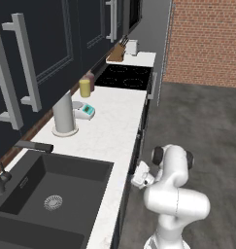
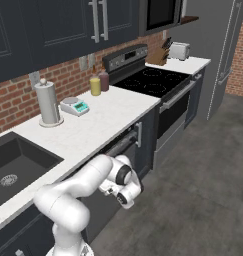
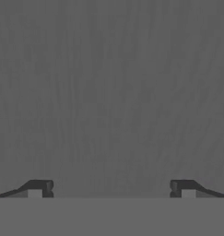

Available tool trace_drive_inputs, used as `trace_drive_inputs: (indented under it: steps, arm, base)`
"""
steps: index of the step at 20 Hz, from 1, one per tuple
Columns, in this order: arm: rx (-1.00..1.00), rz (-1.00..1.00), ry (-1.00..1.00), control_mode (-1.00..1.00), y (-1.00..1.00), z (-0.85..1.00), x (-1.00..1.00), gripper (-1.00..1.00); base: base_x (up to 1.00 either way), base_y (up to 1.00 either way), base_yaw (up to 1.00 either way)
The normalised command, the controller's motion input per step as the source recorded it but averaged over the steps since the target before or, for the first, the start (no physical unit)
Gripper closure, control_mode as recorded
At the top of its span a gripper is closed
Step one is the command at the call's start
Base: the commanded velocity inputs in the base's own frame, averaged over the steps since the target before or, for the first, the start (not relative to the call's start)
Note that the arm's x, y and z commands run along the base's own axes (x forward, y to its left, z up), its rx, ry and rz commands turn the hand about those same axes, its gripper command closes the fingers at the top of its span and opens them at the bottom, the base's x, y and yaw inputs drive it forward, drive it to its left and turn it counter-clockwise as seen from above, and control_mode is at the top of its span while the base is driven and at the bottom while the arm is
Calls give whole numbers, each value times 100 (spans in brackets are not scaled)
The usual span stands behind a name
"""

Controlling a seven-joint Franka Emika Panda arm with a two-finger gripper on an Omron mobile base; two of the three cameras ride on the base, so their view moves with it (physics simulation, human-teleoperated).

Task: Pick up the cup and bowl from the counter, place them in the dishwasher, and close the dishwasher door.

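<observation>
My gripper (image 1: 139,178) (image 2: 127,197) hangs low in front of the lower cabinets, just below the edge of the white counter (image 1: 109,131) (image 2: 93,125). In the hand view the gripper (image 3: 111,189) is open: its fingertips (image 3: 38,188) stand wide apart with nothing between them, facing a flat grey surface. The dishwasher door (image 2: 120,152) is a dark panel standing upright and flush with the cabinet fronts, right behind the hand. From the left base view the dishwasher (image 1: 132,158) front shows edge-on. The cup and the bowl are out of view.
On the counter stand a tall grey cylinder (image 1: 63,114) (image 2: 48,102), a small scale (image 1: 84,111) (image 2: 75,106) and a yellow jar (image 1: 84,87) (image 2: 95,86). The black sink (image 1: 51,194) (image 2: 8,170) lies near me, the cooktop (image 1: 124,77) (image 2: 153,80) farther along. Grey floor (image 1: 202,126) lies open beside the arm.
</observation>
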Motion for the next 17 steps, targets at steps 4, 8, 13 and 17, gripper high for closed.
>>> trace_drive_inputs:
  steps: [4,8,13,17]
  arm:
    - [0,0,0,-100,55,0,35,-100]
    - [0,0,0,-100,50,0,33,-100]
    - [0,0,0,-100,51,0,33,-100]
    - [-2,0,0,-100,51,0,30,-100]
  base:
    - [0,0,0]
    - [0,0,0]
    - [0,0,0]
    - [0,0,0]
